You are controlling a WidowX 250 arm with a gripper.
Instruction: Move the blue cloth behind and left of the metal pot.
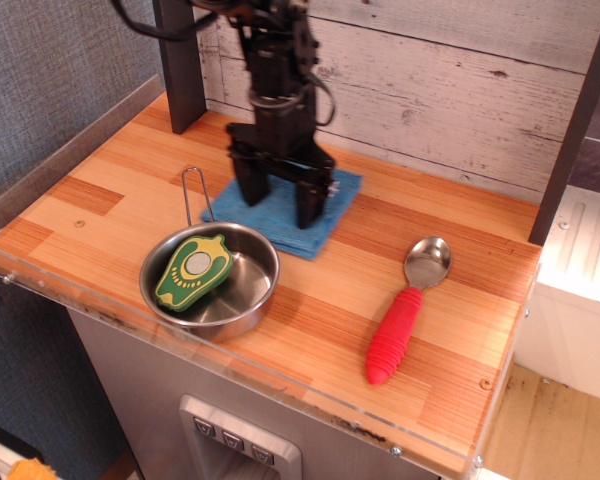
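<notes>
The blue cloth [336, 194] lies flat on the wooden counter, right behind the metal pot [248, 296] and touching its far rim. The pot stands at the front left with its wire handle [192, 192] pointing back. My gripper [278, 211] stands upright over the cloth with its jaws wide apart. Both fingertips [307, 218] rest down on the cloth. The cloth's middle is hidden behind the fingers.
A green and yellow toy [191, 270] lies inside the pot. A steel spoon with a red handle [394, 336] lies at the front right. A dark post [180, 70] stands at the back left, and a plank wall [430, 90] runs behind.
</notes>
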